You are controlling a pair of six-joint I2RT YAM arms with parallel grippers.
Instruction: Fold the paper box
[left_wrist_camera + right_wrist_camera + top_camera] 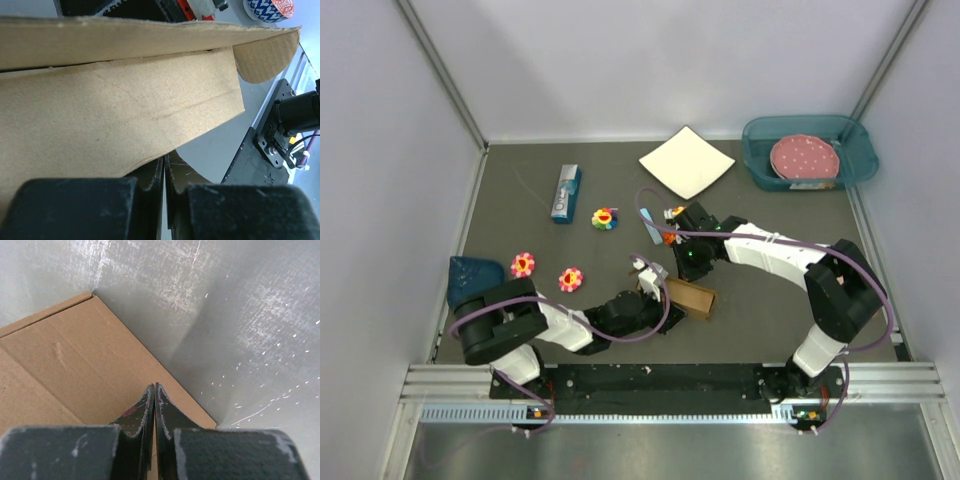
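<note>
Beside left gripper (165,172) and right gripper (154,392), paper box (694,297), half-hidden overhead.

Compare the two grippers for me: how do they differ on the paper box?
The left gripper is shut on nothing, its tips at a thin flap of the paper box; the right gripper has nothing between its fingers. The left gripper meets the box at a flap's edge; the right gripper's closed tips sit over a flat panel near its border. Both are shut.

paper box (690,297) | brown cardboard | partly folded | front-centre of table (770,210)
</note>
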